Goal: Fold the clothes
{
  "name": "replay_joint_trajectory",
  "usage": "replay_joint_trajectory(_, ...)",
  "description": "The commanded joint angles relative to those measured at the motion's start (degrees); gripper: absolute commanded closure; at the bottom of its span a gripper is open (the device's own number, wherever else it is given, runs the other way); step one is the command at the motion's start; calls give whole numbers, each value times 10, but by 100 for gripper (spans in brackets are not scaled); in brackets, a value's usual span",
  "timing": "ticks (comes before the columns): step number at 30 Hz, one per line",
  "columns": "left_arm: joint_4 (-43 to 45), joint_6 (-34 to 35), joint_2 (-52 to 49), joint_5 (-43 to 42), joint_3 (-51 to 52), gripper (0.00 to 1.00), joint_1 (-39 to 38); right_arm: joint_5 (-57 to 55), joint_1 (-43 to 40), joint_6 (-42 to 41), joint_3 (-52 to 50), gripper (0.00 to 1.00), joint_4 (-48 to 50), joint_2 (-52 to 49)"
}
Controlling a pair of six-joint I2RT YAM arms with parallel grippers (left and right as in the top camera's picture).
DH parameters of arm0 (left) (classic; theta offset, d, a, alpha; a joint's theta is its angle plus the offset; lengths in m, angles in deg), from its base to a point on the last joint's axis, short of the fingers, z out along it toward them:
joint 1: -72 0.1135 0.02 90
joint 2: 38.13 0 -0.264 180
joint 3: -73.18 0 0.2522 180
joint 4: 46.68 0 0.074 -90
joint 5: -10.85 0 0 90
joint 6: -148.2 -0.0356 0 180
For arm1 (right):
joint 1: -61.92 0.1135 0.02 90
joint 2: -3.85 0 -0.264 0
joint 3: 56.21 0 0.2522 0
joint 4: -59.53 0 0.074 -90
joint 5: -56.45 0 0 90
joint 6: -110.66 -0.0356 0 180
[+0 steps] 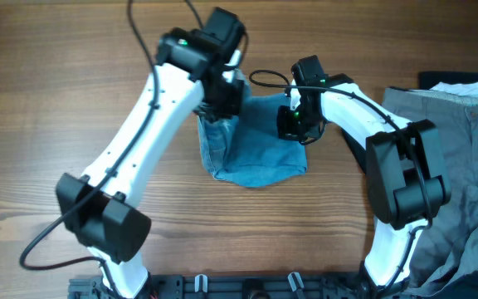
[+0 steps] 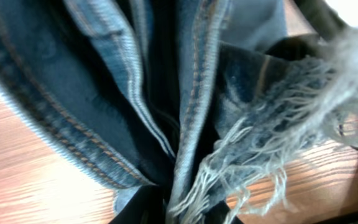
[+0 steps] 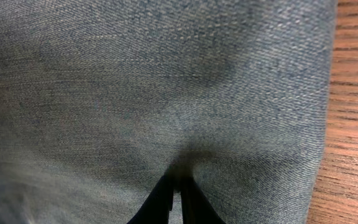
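Note:
The light blue denim jeans [image 1: 256, 154] lie bunched into a compact bundle at the middle of the wooden table. My left gripper [image 1: 222, 93] is at the bundle's upper left corner. In the left wrist view it [image 2: 185, 211] is just opening around the jeans [image 2: 104, 93], with seams and the frayed white hem [image 2: 260, 124] hanging just in front of the fingers. My right gripper [image 1: 293, 124] is at the bundle's upper right edge. In the right wrist view its fingers [image 3: 178, 183] are pinched together on a pucker of the denim [image 3: 166, 81].
Grey trousers [image 1: 463, 166] lie spread at the right edge of the table, partly under the right arm's base. A black garment [image 1: 442, 79] and something white [image 1: 467, 85] sit at the far right. Bare wood [image 3: 353, 124] shows beside the jeans.

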Motion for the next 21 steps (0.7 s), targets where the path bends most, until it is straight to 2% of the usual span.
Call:
replay_joint_trajectory(1,9,31,-32,-7,-13,80,-30,3,-9,11,-9,89,-21,-28)
replay_joint_trajectory(8,26,43,-40,-7,-13,77,-30,3,-79,22,0,84,-40,136)
replay_joint_trajectory(11,41,59,-40,-12,-13,73,-32,3,-112,22,0,80,-40,202)
replay_joint_trajectory(12,53,62,-40,-27,-13,68,-33,3,-123,22,0,78,-40,219)
replay_joint_trajectory(15,97,94,-40,-59,-13,59,-40,3,-143,22,0,76,-46,238)
replay_joint_trajectory(21,148,101,-65,-65,-12,52,-88,3,-154,23,-2,76,-64,238)
